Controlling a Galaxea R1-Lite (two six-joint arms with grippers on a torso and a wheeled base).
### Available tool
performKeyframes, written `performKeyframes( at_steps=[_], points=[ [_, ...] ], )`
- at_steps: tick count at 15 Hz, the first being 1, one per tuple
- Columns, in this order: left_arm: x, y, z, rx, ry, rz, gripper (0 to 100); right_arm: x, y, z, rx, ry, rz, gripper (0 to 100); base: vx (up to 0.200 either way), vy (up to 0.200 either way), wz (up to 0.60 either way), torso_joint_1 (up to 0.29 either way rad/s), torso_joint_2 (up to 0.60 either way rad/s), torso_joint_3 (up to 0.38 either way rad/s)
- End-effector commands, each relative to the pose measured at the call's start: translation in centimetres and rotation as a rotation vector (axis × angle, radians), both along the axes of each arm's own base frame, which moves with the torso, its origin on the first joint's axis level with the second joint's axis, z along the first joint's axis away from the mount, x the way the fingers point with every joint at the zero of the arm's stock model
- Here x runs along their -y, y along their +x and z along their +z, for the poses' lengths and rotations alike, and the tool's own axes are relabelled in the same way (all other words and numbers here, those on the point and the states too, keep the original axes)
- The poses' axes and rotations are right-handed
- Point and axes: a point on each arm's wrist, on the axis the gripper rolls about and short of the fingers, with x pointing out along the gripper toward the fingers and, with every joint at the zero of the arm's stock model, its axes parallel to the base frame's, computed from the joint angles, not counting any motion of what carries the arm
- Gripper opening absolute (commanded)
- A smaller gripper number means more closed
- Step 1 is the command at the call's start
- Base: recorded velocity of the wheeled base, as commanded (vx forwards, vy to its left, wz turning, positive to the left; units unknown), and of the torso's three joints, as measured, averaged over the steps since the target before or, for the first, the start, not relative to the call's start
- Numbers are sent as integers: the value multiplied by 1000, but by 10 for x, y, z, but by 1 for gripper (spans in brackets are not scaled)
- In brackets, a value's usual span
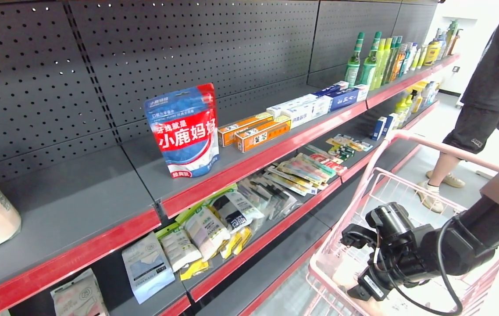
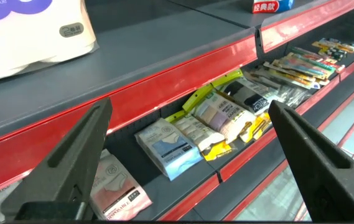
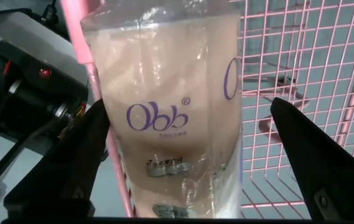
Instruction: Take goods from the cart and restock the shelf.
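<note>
**Inspector:** Right gripper (image 3: 188,106)?
**Assistant:** Lower right of the head view, down inside the cart (image 1: 442,149). Fingers spread.
**Inspector:** The pack (image 3: 164,93)?
**Assistant:** Between those fingers, against the cart's pink rim. Contact: cannot tell.
**Inspector:** Left gripper (image 2: 189,109)?
**Assistant:** Spread, empty, facing the shelf (image 2: 164,56).

L gripper (image 2: 189,106) jaws spread wide; R gripper (image 3: 188,102) low, jaws spread wide too
</note>
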Motion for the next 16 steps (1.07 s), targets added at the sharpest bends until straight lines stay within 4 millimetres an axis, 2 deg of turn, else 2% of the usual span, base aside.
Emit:
performKeyframes(
  at_steps=[1, 13, 16],
  points=[
    [0, 0, 0, -1, 0, 0, 100, 2, 3, 1, 8, 5, -10, 100, 0, 0, 0, 0, 0, 0],
    [0, 0, 0, 1, 0, 0, 100, -1, 11, -14, -32, 5, 7, 100, 0, 0, 0, 0, 0, 0],
    [0, 0, 0, -1, 0, 0, 100, -1, 11, -14, -30, 4, 8, 100, 0, 0, 0, -136, 339, 199]
  ],
)
